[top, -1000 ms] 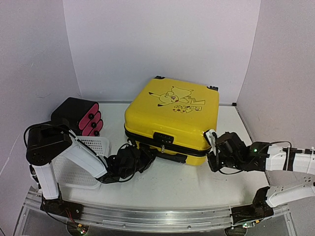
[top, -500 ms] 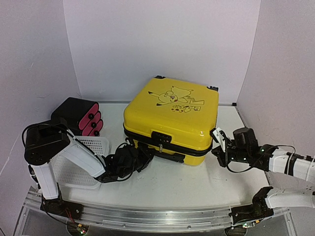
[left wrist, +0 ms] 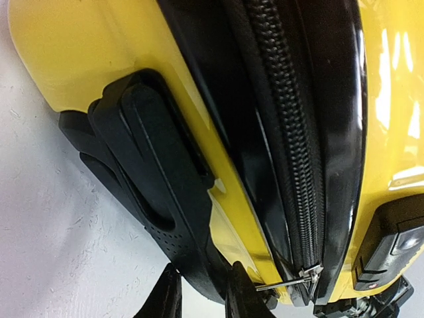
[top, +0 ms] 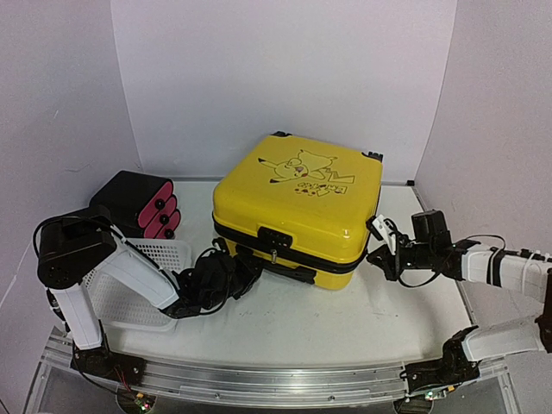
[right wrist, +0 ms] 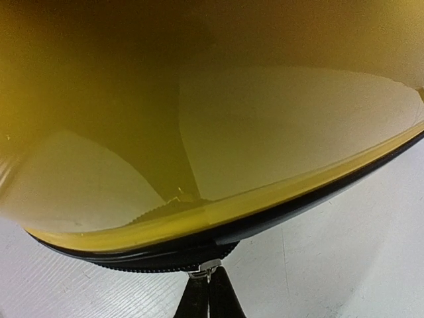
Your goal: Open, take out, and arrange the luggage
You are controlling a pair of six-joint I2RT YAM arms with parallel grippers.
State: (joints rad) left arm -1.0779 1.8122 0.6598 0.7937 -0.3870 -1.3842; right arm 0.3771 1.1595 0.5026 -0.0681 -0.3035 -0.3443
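Unzipping yellow hard-shell suitcase [top: 293,207]: your right gripper [right wrist: 209,295] pinches metal zipper pull [right wrist: 205,268], left gripper [left wrist: 202,295] clamps black plastic handle [left wrist: 152,152]; next, let go of pull.

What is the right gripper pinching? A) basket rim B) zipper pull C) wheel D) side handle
B: in the wrist view the right gripper is closed on the metal zipper pull at the seam of the suitcase.
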